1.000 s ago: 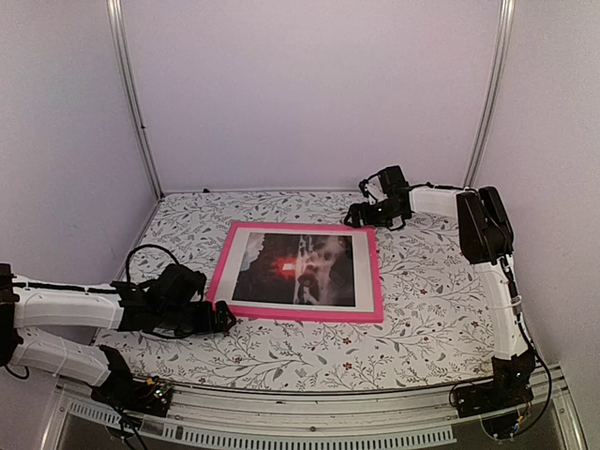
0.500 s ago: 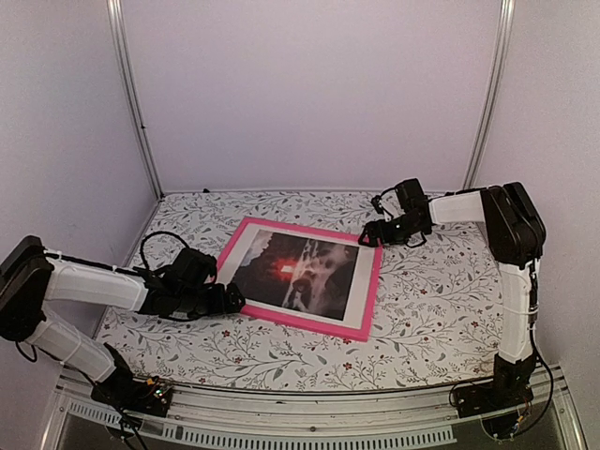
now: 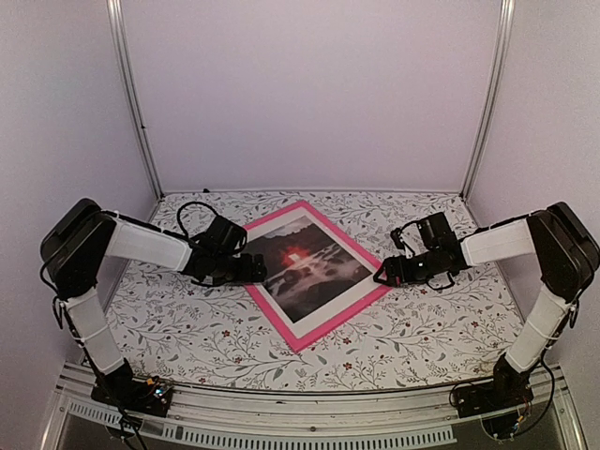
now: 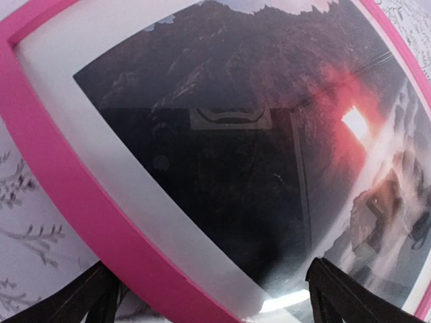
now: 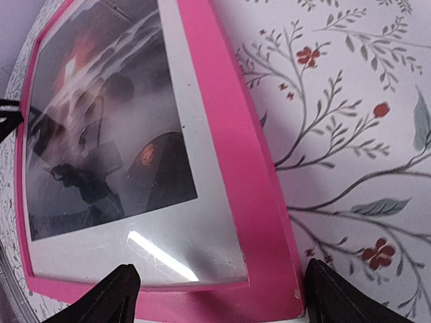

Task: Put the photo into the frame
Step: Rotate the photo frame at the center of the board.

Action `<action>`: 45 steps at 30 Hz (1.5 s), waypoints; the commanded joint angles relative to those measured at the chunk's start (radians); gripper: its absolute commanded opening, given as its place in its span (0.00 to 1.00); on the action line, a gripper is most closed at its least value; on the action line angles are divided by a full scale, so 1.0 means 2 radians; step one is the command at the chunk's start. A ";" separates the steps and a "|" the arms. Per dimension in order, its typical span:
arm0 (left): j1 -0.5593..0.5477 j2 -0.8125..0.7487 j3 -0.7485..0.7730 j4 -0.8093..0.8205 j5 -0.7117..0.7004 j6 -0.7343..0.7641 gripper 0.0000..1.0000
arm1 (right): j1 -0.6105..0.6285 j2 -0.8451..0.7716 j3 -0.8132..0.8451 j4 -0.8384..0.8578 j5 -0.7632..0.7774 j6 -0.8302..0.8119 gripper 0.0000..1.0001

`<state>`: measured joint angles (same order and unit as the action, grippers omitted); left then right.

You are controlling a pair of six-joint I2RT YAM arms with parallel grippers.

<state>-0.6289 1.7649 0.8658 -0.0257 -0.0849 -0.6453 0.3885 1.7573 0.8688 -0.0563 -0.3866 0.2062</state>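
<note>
The photo sits inside the frame, dark rocks & mist with the red sun glowing toward its far end. A white mat runs round it between print & pink rail, and glare on the front reflects the rig. The frame lies flat on the flowery table, mid-table, turned corner-on like a diamond: one corner points at the arm bases, one at the back wall.

L gripper is down low at the frame's left corner, jaws spread wide. In its wrist cam the two fingers stand well apart w/ the pink rail & mat between them.

R gripper is low at the frame's right corner, jaws also spread, a finger either side of that corner. Can't tell if the tips touch the rail.
</note>
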 commanded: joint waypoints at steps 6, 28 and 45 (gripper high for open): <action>-0.008 0.116 0.137 -0.019 0.116 0.066 1.00 | 0.128 -0.085 -0.118 0.061 -0.020 0.103 0.88; -0.017 0.003 0.090 -0.067 0.011 0.090 1.00 | 0.196 -0.148 -0.080 -0.078 0.132 0.093 0.99; 0.021 -0.222 0.049 -0.139 -0.201 0.127 1.00 | 0.063 -0.192 0.036 -0.152 0.215 0.014 0.99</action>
<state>-0.5938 1.4139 0.9882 -0.2340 -0.3901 -0.4072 0.5537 1.4033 0.8982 -0.3290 -0.0143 0.2863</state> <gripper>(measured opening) 0.996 0.989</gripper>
